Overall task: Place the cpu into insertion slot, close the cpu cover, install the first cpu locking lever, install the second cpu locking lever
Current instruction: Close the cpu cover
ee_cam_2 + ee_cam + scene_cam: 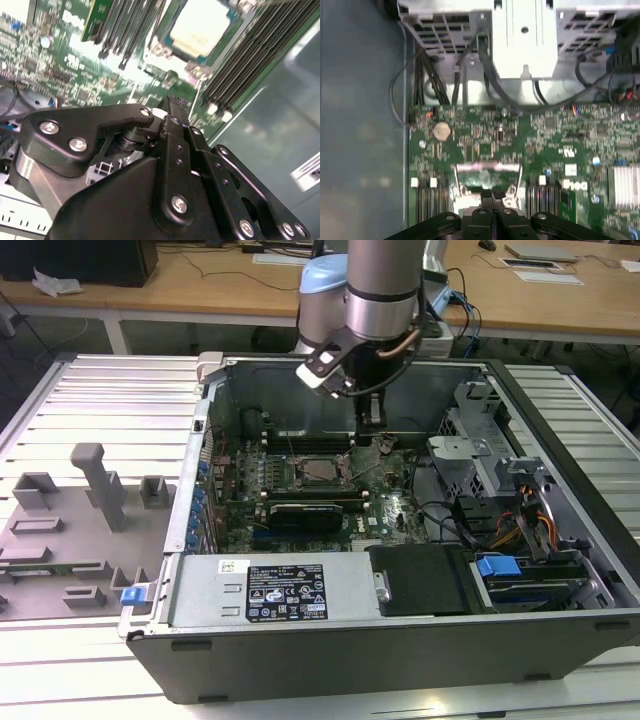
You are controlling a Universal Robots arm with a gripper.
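Note:
The cpu (322, 472) lies flat in the insertion slot (298, 476) on the green motherboard, its pale metal top facing up. In the second wrist view the cpu (200, 25) shows through the window of the cpu cover (192, 56), which lies down around it. My gripper (372, 440) hangs low over the board just to the exterior view's right of the slot. Its black fingers are pressed together in both wrist views (176, 106) (492, 193), with nothing visible between them. A thin metal lever (366, 466) slants up beside the slot, under the fingertips; whether they touch it I cannot tell.
Long black memory slots (240, 60) flank the socket. A black card (305, 512) and the power supply (290, 590) sit nearer the camera. A drive cage (470, 455) and cables (520, 515) fill the case's right. A grey fixture plate (70, 530) lies outside on the left.

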